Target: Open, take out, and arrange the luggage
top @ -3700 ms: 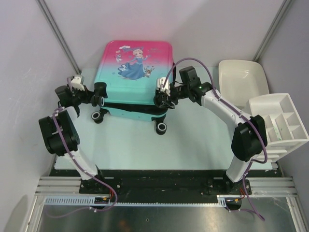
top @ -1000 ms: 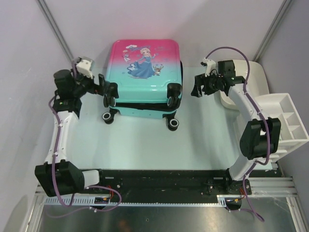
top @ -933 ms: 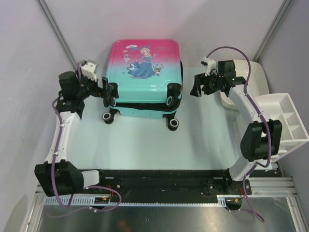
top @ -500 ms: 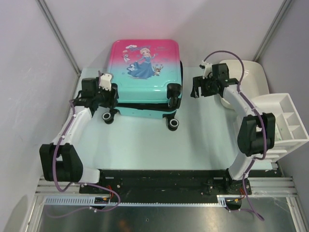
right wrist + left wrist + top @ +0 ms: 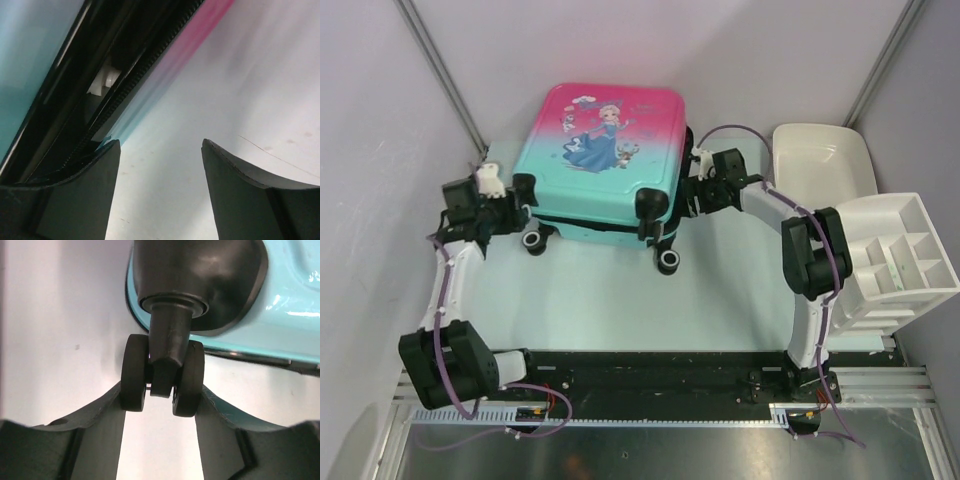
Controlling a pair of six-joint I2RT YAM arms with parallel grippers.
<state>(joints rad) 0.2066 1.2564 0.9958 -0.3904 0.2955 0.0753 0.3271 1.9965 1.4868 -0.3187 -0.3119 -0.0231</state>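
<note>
The luggage [image 5: 600, 150] lies flat at the back of the table, pink at the far end and teal at the near end, its printed shell facing up and its black zipper band open. My left gripper [image 5: 523, 196] is at its near left corner. In the left wrist view the two fingers press on the outer sides of a black twin wheel [image 5: 162, 385] under the teal shell [image 5: 290, 300]. My right gripper [image 5: 689, 193] is open against the luggage's right side. Its left fingertip [image 5: 111, 150] touches the zipper edge [image 5: 150, 55], with nothing between the fingers.
A white tub [image 5: 820, 165] sits at the back right, and a white compartment organiser [image 5: 895, 255] lies in front of it at the table's right edge. Two lower wheels [image 5: 667, 261] rest on the table. Walls enclose the left, the back and the right.
The left gripper has opened and now straddles the twin wheel. The right gripper has moved left to the luggage's side. The luggage has shifted and turned, so its near end now points more to the left.
</note>
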